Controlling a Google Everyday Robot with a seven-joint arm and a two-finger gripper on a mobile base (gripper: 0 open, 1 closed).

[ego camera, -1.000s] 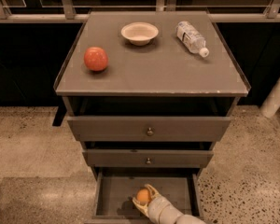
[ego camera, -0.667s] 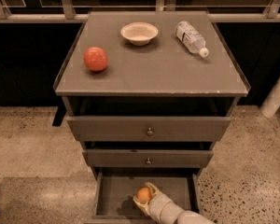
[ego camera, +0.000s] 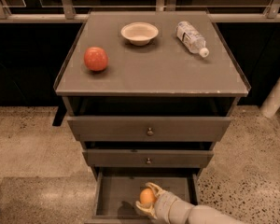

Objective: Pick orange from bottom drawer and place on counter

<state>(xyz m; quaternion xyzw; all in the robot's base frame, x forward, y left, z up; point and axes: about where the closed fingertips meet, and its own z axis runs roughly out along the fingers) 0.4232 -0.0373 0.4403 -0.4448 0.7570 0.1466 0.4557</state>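
Speckled stone floor [ego camera: 242,171] surrounded one grey-brown cabinet [ego camera: 72,111] of three drawers, standing before a dark glazed wall with a pale rail [ego camera: 32,17]. On the bench [ego camera: 154,73] we listed: one red apple-like fruit [ego camera: 95,59], near the left edge; one pale shallow bowl [ego camera: 139,33], upright, back centre; one clear water bottle [ego camera: 191,38], lying on its side at the back right, white cap pointing front-right. We noted a top drawer [ego camera: 112,129] and a middle drawer [ego camera: 116,158], each with a small round knob. We found the bottom drawer [ego camera: 113,195] pulled open, with the orange [ego camera: 147,196] inside it, about midway across. A pale arm [ego camera: 191,214] entered from the lower right; its claw [ego camera: 143,198] was in that drawer, closed around the orange, one of its fingers [ego camera: 155,187] behind the fruit and one in front, both touching it. Whether the orange rested on the drawer floor we could not tell.
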